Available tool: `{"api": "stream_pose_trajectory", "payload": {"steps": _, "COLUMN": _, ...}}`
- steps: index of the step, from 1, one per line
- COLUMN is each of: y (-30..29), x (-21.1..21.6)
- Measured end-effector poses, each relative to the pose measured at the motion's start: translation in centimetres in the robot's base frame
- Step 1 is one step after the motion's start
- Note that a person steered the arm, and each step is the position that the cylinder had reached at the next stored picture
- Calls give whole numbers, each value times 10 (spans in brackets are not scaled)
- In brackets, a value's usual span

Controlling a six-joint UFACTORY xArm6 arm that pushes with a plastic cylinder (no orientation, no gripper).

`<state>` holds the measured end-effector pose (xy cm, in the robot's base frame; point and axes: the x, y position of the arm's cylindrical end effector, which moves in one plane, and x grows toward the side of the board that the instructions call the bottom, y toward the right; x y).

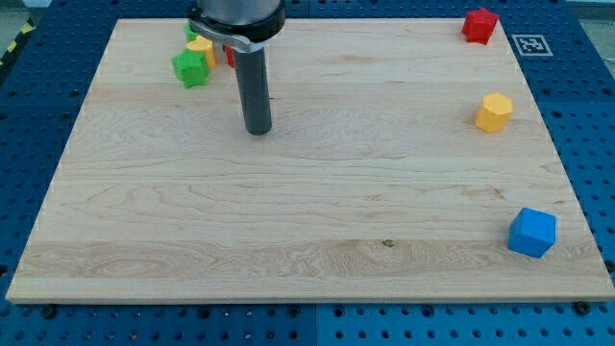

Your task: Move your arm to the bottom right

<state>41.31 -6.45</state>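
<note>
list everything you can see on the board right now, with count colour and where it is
red block: 1, red, view's top right corner
yellow block: 1, yellow, hexagonal, right edge, below the red one
blue block: 1, blue, cube, view's bottom right
green block: 1, green, top left, left of the rod
cluster behind the green block: yellow, green and red pieces, partly hidden by the arm; count and shapes cannot be told
wooden board: 1, light wood, fills the view
marker tag: 1, black and white, off the board's top right
my tip: 1, dark rod, upper left of centre, touching no block
</note>
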Motion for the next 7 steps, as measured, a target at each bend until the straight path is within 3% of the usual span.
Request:
{"api": "stream_pose_trajectory", "payload": {"steps": 5, "y": 35, "x": 79}}
{"api": "stream_pose_trajectory", "payload": {"steps": 7, "y": 136, "x": 77}}
